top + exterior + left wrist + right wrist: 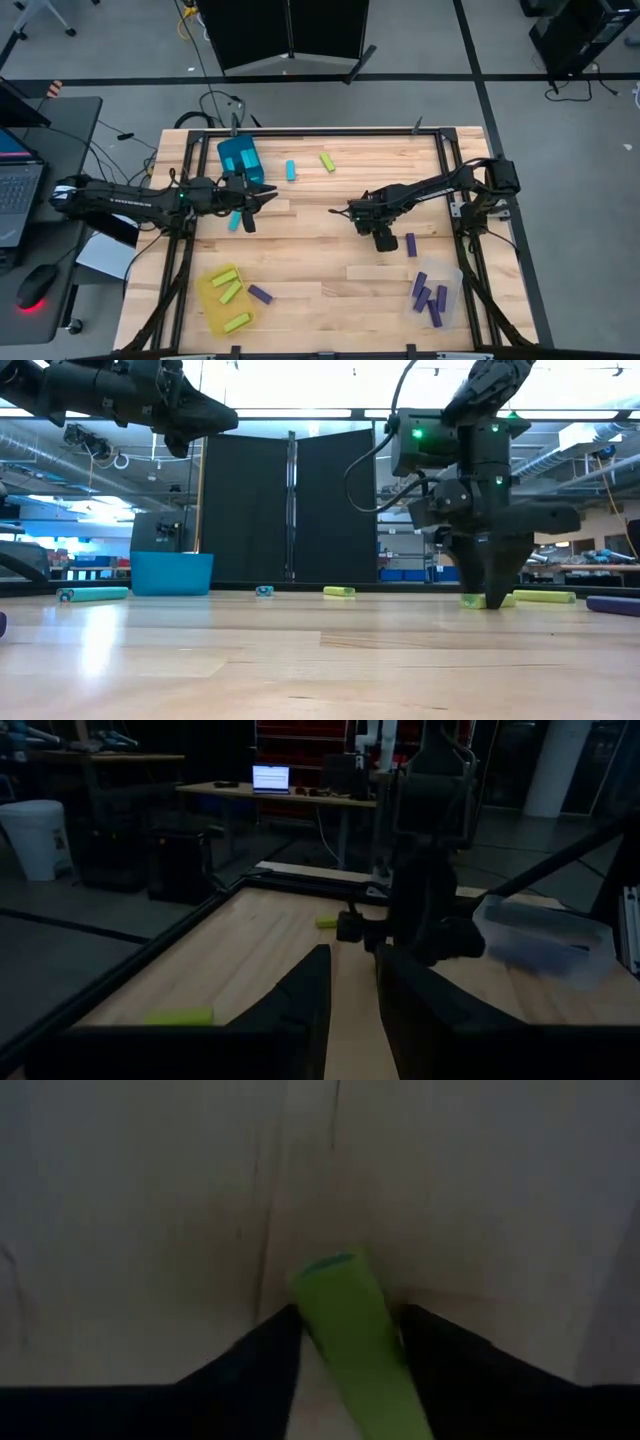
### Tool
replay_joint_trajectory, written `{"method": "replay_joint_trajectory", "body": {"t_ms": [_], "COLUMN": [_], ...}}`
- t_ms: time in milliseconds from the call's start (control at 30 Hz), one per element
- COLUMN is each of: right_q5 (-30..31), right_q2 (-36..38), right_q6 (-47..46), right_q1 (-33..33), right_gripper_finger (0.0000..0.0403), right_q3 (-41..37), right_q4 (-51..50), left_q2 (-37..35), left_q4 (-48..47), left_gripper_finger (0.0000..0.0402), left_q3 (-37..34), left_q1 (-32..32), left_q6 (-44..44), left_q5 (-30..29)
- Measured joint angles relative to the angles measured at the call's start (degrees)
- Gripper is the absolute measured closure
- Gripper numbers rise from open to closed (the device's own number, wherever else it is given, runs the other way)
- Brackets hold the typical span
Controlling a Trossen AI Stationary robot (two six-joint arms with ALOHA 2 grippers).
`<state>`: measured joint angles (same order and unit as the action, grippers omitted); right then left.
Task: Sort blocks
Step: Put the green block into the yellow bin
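Lime block [352, 1342] sits gripped in right tool [345, 1330]; left tool [350, 982] released near teal bin [240, 157].

Dark slender arms; right tool [497, 600] black, tapered fingers, green lights, black cable loop above.

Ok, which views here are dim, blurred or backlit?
Left wrist view: underexposed, the left gripper nearly black. Right wrist view: dim and soft, with only the lime-green rectangular block between the right gripper fingers reading clearly. Low view: backlit arms in silhouette, glare on the wooden table. High view: evenly lit.
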<state>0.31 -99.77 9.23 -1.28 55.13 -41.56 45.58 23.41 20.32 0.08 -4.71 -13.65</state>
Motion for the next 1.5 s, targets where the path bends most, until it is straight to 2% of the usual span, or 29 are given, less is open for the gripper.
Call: {"method": "replay_joint_trajectory", "body": {"t_ms": [167, 533, 833, 933, 1167, 1367, 1500], "right_q5": [-0.9, -0.4, -0.2, -1.8, -4.0, -4.4, -4.9], "right_q2": [-0.2, 0.9, 6.7, 7.9, 6.6, 2.1, -4.0], "right_q6": [0.0, -0.6, -4.6, -6.4, -11.0, -14.3, -14.6], "right_q1": [0.0, 0.0, 0.3, 0.8, 2.6, 4.4, 6.2], "right_gripper_finger": [0.0288, 0.029, 0.029, 0.029, 0.029, 0.029, 0.029], "right_q3": [0.0, -0.2, -0.3, -0.3, -0.1, 0.8, 7.2], "right_q4": [0.0, 0.7, 8.6, 14.9, 38.0, 58.5, 63.5], "left_q2": [0.0, 0.0, 0.0, 0.0, -1.4, -4.4, -7.7], "left_q4": [0.4, 3.1, 4.3, 5.0, 4.7, -1.4, -6.8], "left_gripper_finger": [0.0312, 0.0312, 0.0312, 0.0312, 0.0312, 0.0312, 0.0312], "left_q3": [0.0, 0.0, 0.0, 0.0, 2.6, 6.8, 9.9], "left_q1": [0.0, 0.0, 0.0, 0.0, 0.0, 0.0, 0.0], "left_q6": [1.2, 1.4, 1.4, 1.4, 1.2, 1.0, 0.5], "left_q5": [0.0, 0.0, 0.0, 0.0, 0.0, 0.0, 1.5]}}
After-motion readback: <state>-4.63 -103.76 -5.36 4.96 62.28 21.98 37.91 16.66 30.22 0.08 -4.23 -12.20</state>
